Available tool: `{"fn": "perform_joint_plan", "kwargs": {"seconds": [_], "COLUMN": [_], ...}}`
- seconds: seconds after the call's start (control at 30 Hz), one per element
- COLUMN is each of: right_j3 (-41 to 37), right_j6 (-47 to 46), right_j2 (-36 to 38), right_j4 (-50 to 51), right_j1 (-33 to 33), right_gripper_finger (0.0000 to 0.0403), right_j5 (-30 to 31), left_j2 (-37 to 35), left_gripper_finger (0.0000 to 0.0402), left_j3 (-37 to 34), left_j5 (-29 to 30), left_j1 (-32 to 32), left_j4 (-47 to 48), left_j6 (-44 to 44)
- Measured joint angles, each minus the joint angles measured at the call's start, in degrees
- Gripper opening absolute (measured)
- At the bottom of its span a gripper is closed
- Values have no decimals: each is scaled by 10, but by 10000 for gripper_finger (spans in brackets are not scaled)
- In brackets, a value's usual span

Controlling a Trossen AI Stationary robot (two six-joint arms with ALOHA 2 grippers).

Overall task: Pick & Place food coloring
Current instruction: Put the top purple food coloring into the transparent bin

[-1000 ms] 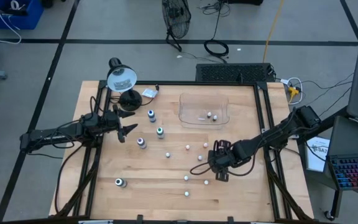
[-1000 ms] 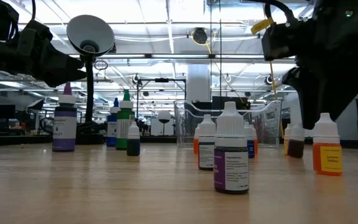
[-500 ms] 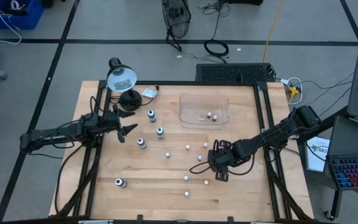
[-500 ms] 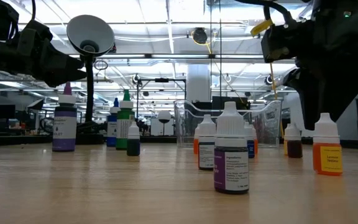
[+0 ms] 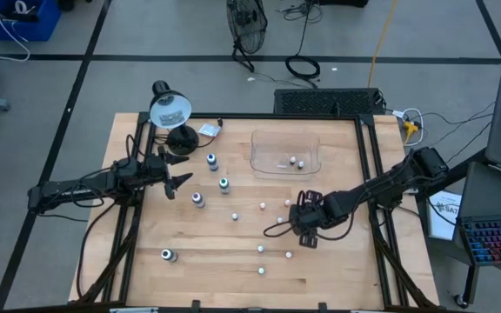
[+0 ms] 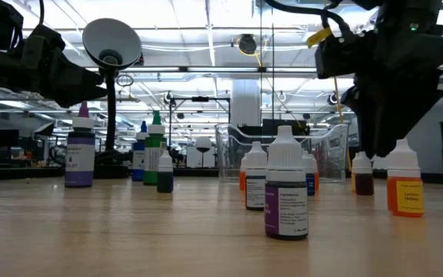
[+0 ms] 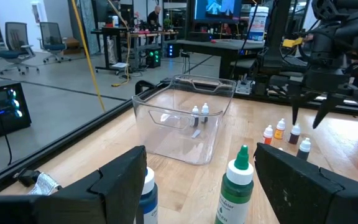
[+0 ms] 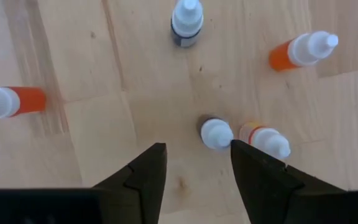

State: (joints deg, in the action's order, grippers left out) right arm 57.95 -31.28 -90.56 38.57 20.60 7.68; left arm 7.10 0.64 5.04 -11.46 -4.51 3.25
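Where the right hand (image 8: 193,167) hovers spread, small white-capped food coloring bottles (image 8: 217,132) stand on the pale wooden counter (image 5: 216,261). Left hand (image 5: 174,169) waits spread near a lamp (image 5: 170,109); workshop behind.

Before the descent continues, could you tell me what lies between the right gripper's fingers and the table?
In the right wrist view, the open right gripper frames mostly bare wood; a dark bottle stands just beyond the gap.

Four larger dark bottles with blue, green or purple tops (image 5: 223,183) stand on the wooden desk (image 5: 216,278). Two tiny white-capped bottles (image 5: 292,160) sit in the one clear plastic tray (image 5: 262,139). About seven more tiny bottles (image 5: 261,249) stand loose. One black lamp (image 5: 170,110).
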Motion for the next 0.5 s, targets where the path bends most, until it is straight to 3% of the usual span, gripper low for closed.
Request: {"fn": "perform_joint_plan", "kwargs": {"seconds": [0.5], "right_j3": [0], "right_j6": [37], "right_j2": [-23], "right_j4": [-12], "right_j1": [-23], "right_gripper_finger": [165], "right_j5": [-4], "left_j2": [0], "left_gripper_finger": [296], "left_j3": [0], "left_j5": [0], "left_j1": [0], "left_j4": [0], "left_j6": [0]}}
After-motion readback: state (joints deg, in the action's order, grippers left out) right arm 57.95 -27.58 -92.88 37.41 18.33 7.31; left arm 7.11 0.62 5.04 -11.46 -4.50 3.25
